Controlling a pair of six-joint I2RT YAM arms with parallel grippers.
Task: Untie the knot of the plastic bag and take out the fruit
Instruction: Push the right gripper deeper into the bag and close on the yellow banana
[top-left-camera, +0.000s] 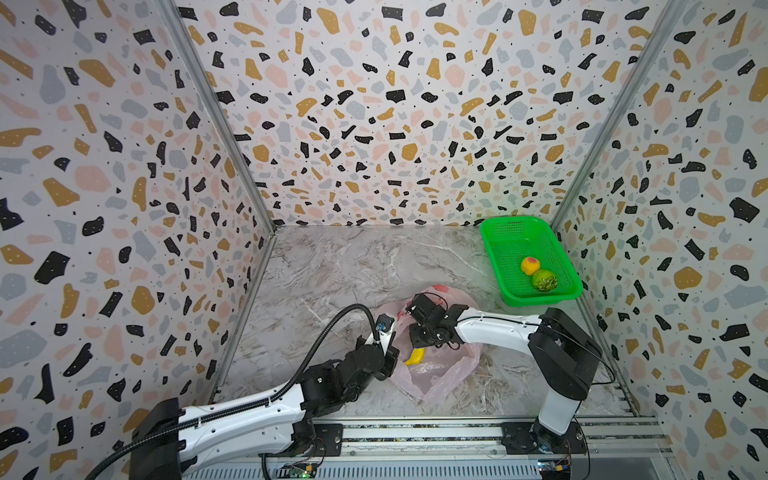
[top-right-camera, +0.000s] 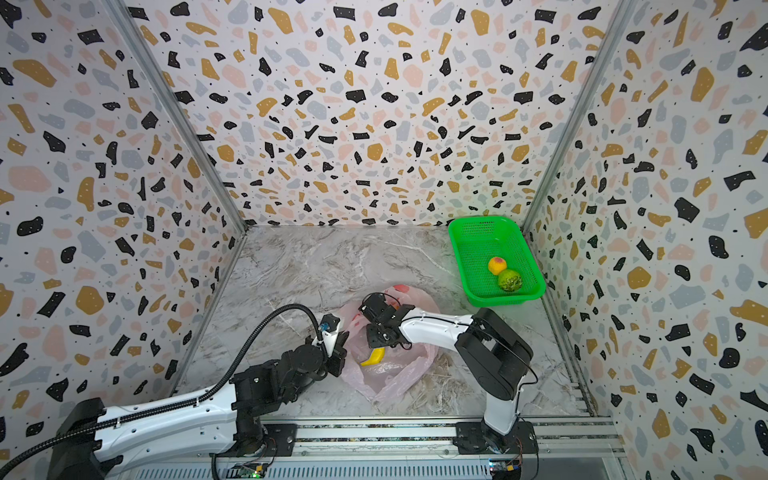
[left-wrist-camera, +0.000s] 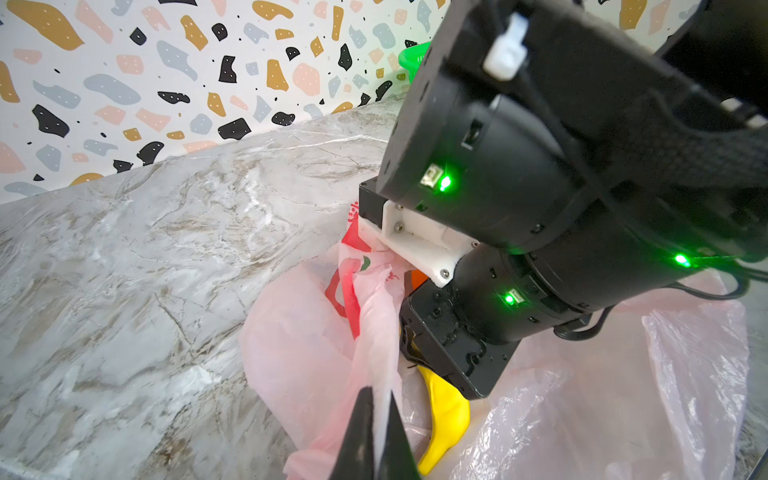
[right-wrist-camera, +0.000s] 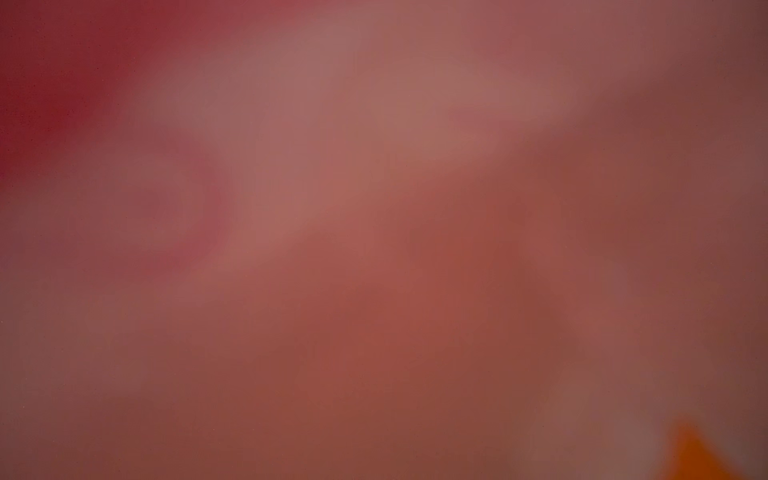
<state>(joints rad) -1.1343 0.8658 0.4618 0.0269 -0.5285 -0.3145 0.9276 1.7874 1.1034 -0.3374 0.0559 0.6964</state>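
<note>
Left wrist shows left jaws clenched on the plastic bag (left-wrist-camera: 299, 332) rim (right jaws: cannot tell).

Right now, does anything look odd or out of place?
The right wrist view is only a blurred pink-red wash, seemingly pressed into the plastic bag, so it is useless for now. Nothing looks spilled; the banana lies inside the opened bag.

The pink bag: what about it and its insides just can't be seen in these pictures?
- Right jaws: in both top views and the left wrist view, buried in the plastic bag under the arm's own wrist; open or gripping, unknowable.
- Right wrist view: a pink-red blur, film seemingly against the lens; the orange patch is unidentifiable.
- Fruit inside: only the banana shows clearly; film and arm hide the rest.
- The knot: found in no view.
</note>
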